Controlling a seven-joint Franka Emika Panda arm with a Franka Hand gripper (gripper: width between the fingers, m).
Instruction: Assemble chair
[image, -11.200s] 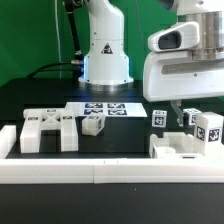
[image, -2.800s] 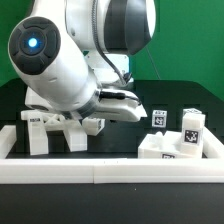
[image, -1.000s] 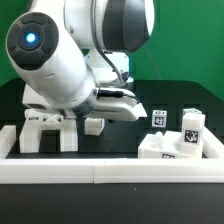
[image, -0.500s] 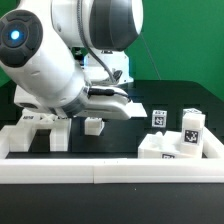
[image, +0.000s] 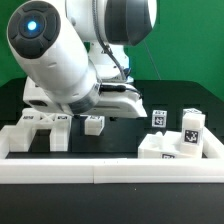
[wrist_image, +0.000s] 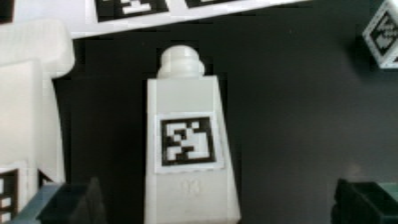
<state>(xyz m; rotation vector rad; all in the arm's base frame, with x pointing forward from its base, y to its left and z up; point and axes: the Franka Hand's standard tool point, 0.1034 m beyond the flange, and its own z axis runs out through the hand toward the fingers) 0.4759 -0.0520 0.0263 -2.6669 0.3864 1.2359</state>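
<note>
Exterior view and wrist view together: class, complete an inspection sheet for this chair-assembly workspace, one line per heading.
Surface: black table, with a white rail along its front.
Job's things: white tagged chair pieces. A frame piece and a post seen end-on sit toward the exterior view's left, two tagged blocks and a slab toward its right. The post lies flat under the wrist.
Clutter: nothing seen beyond the marker board.
Grippers: pincer open, empty, fingers either side of the post.
Cables: thin dark cable beside the arm.
Surroundings: green backdrop.
</note>
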